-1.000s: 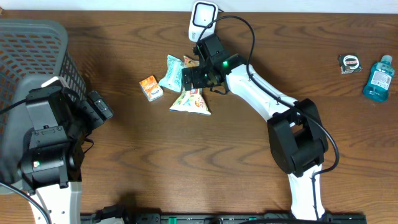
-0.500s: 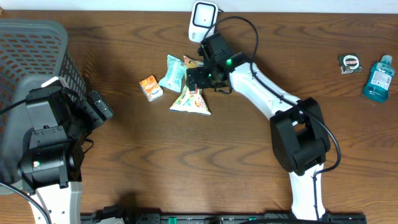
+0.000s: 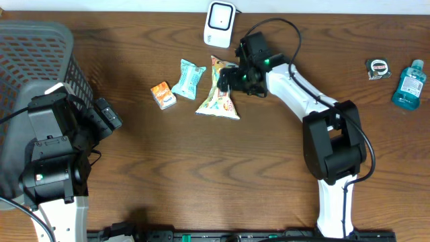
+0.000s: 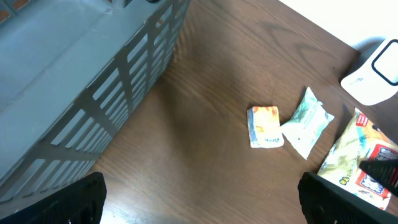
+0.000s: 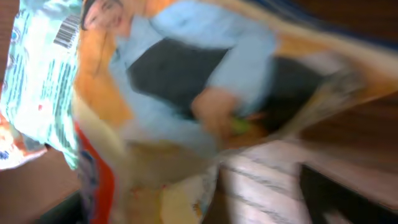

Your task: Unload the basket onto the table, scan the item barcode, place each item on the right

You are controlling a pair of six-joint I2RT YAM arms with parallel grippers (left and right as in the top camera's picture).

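Near white scanner (image 3: 220, 19), snack bag (image 3: 220, 102), top touching right gripper (image 3: 227, 78)

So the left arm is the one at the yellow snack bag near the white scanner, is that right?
No: the right gripper is at the yellow snack bag near the white scanner; the overhead view shows the left gripper beside the basket.

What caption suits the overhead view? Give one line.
Right gripper on the chip bag near the white scanner; left gripper rests open beside the basket.
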